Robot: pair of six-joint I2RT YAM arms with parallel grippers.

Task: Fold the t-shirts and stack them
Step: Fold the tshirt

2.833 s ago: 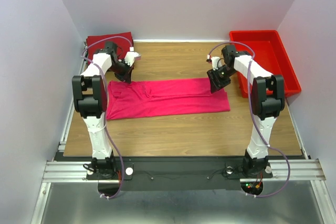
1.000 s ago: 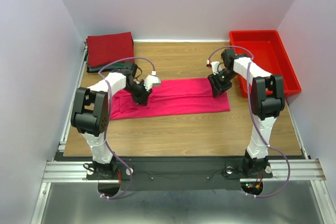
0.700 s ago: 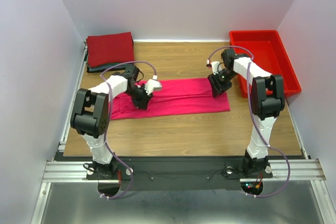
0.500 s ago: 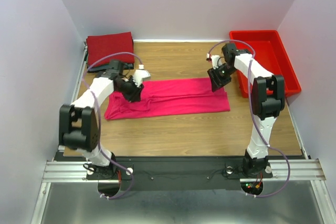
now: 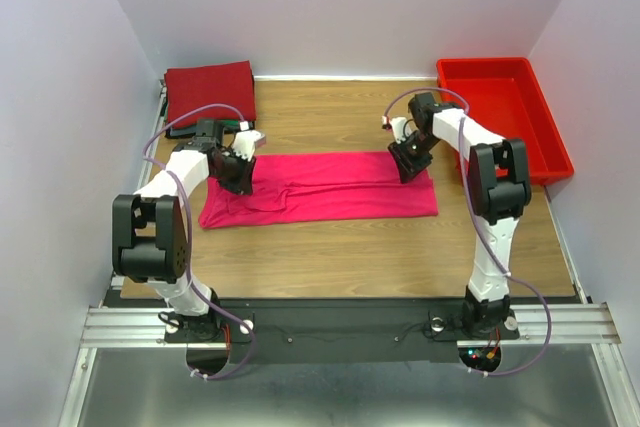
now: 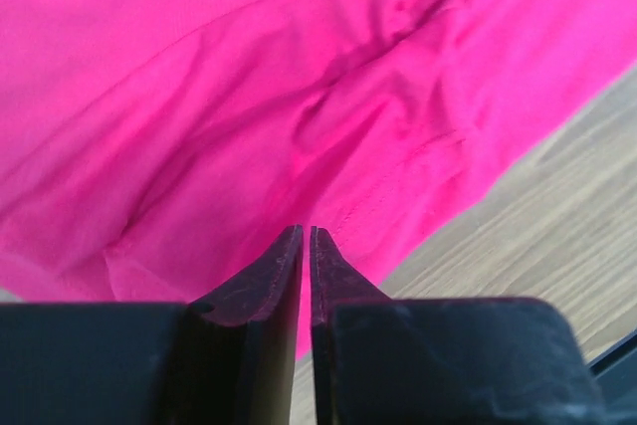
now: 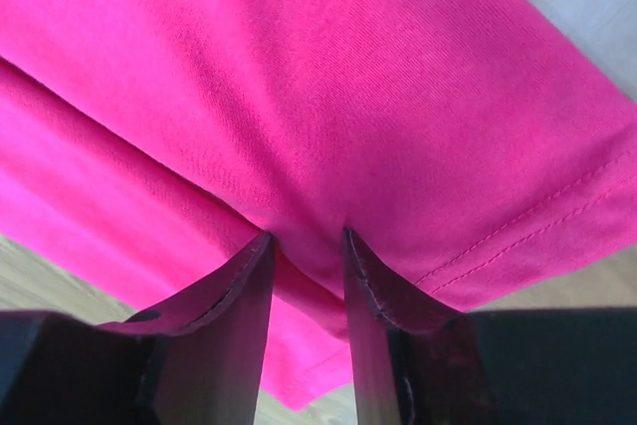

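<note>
From above, the pink tee [image 5: 330,187] lies as a long folded band across the middle of the table [image 5: 330,257], running left to right. The left gripper [image 5: 240,172] hovers just above its far left end and the right gripper [image 5: 410,162] is down on its far right corner. A folded dark red tee [image 5: 208,92] tops a small pile in the far left corner, well apart from the pink one, and a red bin [image 5: 500,112] stands at the right edge. In the left wrist view the fingers [image 6: 269,286] are almost together, with only a thin slit between them. Their tips hover just above rumpled pink cloth near its edge, with bare wood just beside it, and whether any cloth is nipped in the slit cannot be told. In the right wrist view the fingers [image 7: 239,296] stand partly apart, tips pressed onto the tee near its stitched hem. They straddle a fold line, and cloth fills the gap between them.
</note>
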